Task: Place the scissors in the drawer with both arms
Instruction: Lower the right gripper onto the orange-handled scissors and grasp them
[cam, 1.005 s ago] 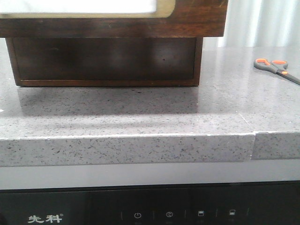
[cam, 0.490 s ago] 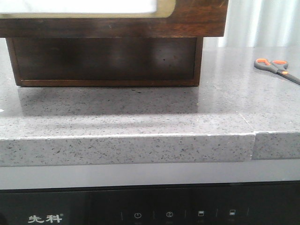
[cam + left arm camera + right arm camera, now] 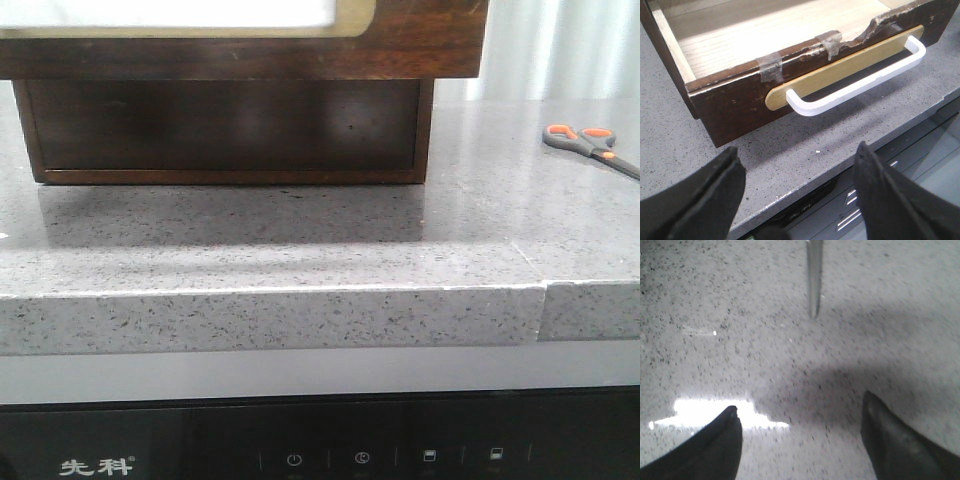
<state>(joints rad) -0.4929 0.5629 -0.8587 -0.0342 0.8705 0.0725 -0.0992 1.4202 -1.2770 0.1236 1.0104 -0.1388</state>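
Observation:
The scissors (image 3: 590, 143), grey with orange-lined loops, lie flat on the speckled grey counter at the far right. One grey blade tip of the scissors (image 3: 814, 275) shows ahead of my right gripper (image 3: 800, 401), which hovers open over bare counter, apart from the blade. The drawer (image 3: 740, 100) is pulled open, its pale wooden floor bare, with a white bar handle (image 3: 855, 87) on a tan plate. My left gripper (image 3: 796, 148) is open in front of that handle, over the counter's front edge, holding nothing. The front view shows the drawer (image 3: 420, 40) front at the top, and neither gripper.
Below the drawer front stands a dark wooden cabinet body (image 3: 225, 125) on the counter (image 3: 300, 240). The counter's front edge (image 3: 270, 320) has a seam at the right. A black appliance panel (image 3: 350, 455) sits under it. Tape patches (image 3: 771, 67) cover the drawer's chipped front rim.

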